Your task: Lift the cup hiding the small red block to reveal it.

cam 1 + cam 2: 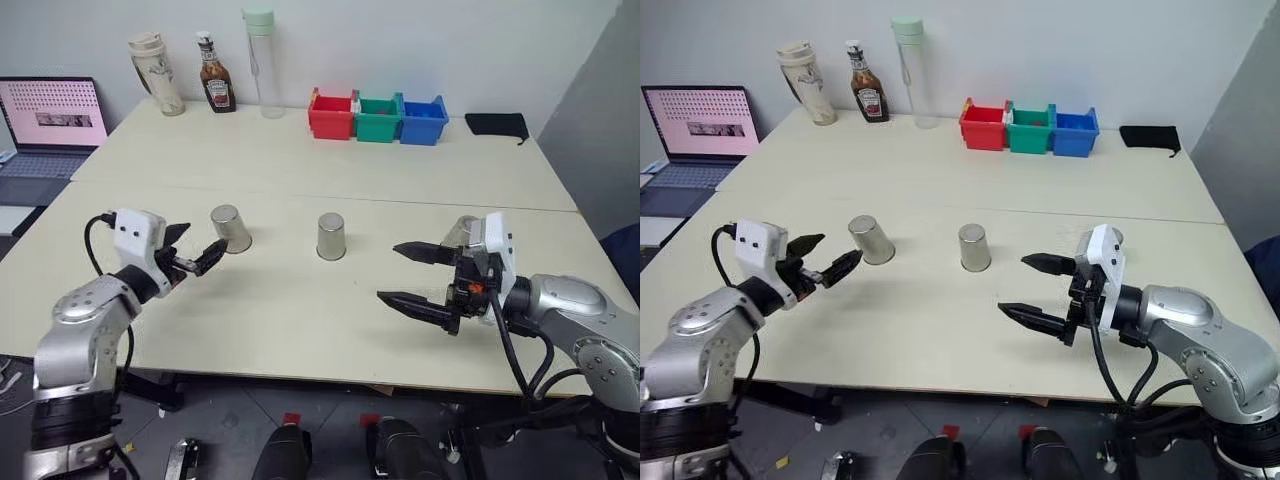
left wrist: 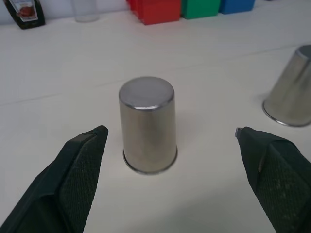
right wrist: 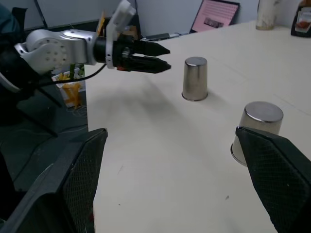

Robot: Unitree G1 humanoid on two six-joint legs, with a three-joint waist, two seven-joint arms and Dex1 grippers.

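Three silver cups stand upside down in a row on the pale table: the left cup (image 1: 231, 228), the middle cup (image 1: 331, 236) and the right cup (image 1: 462, 232), which is partly hidden behind my right wrist. The small red block is hidden; I cannot tell which cup covers it. My left gripper (image 1: 206, 236) is open and points at the left cup (image 2: 148, 128), which stands a short way ahead between its fingers (image 2: 80, 170), untouched. My right gripper (image 1: 388, 272) is open and empty, pointing leftward, right of the middle cup (image 3: 257, 128).
Red (image 1: 331, 114), green (image 1: 378, 118) and blue (image 1: 423, 120) bins sit at the back of the table. A clear bottle with a green cap (image 1: 262, 62), a sauce bottle (image 1: 215, 75) and a beige tumbler (image 1: 155, 73) stand back left. A laptop (image 1: 52, 118) lies left, a black pouch (image 1: 497, 124) back right.
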